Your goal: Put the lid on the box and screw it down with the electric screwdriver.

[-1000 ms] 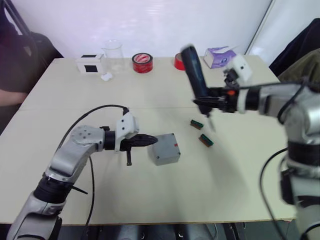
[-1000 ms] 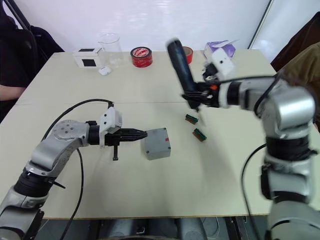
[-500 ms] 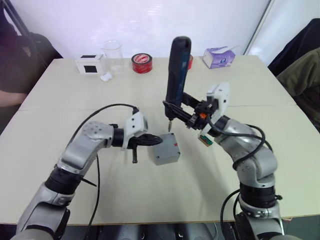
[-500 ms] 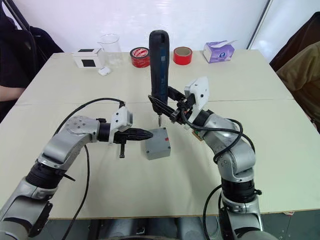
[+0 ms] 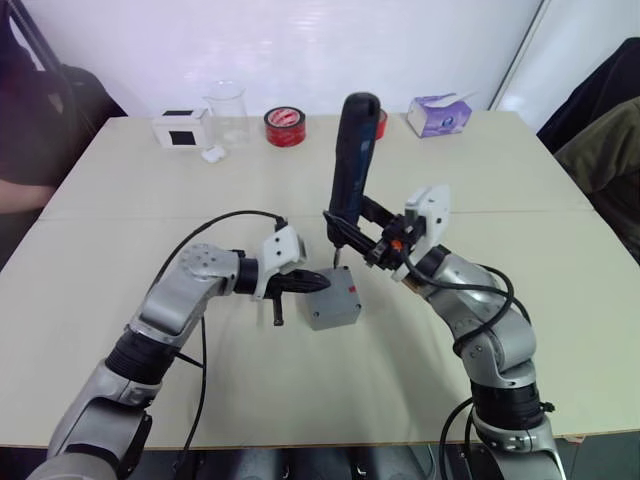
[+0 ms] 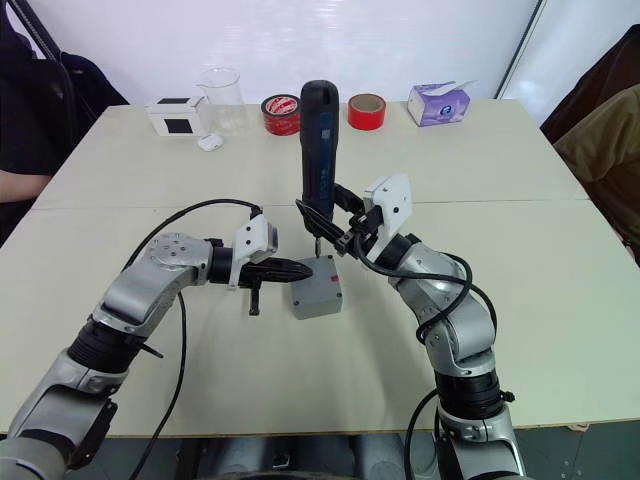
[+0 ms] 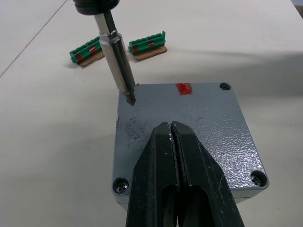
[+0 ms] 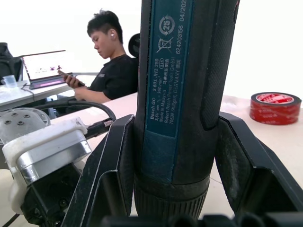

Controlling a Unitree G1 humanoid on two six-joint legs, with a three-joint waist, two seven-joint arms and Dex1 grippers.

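The grey lid (image 7: 194,123) lies on the box (image 5: 331,313), a red mark near its right edge. My left gripper (image 5: 318,284) is shut with nothing held. Its fingertips (image 7: 173,151) lie over the lid's left edge, and contact appears to be made. My right gripper (image 5: 345,225) is shut on the electric screwdriver (image 5: 351,160), which stands nearly upright. In the right wrist view the dark screwdriver body (image 8: 182,94) sits between the two fingers (image 8: 111,179). The metal bit (image 7: 118,61) points down at one corner of the lid, its tip at or just above the surface.
Two green terminal blocks (image 7: 147,45) lie to the right of the box. Along the table's far edge stand a white box with a black square (image 5: 182,128), a beaker (image 5: 226,108), red tape rolls (image 5: 285,125) and a purple tissue box (image 5: 440,113). A person (image 8: 111,52) sits nearby.
My right arm swung the screwdriver in from the right, turned it upright and lowered its bit to the lid's corner. My left gripper edged right onto the lid.
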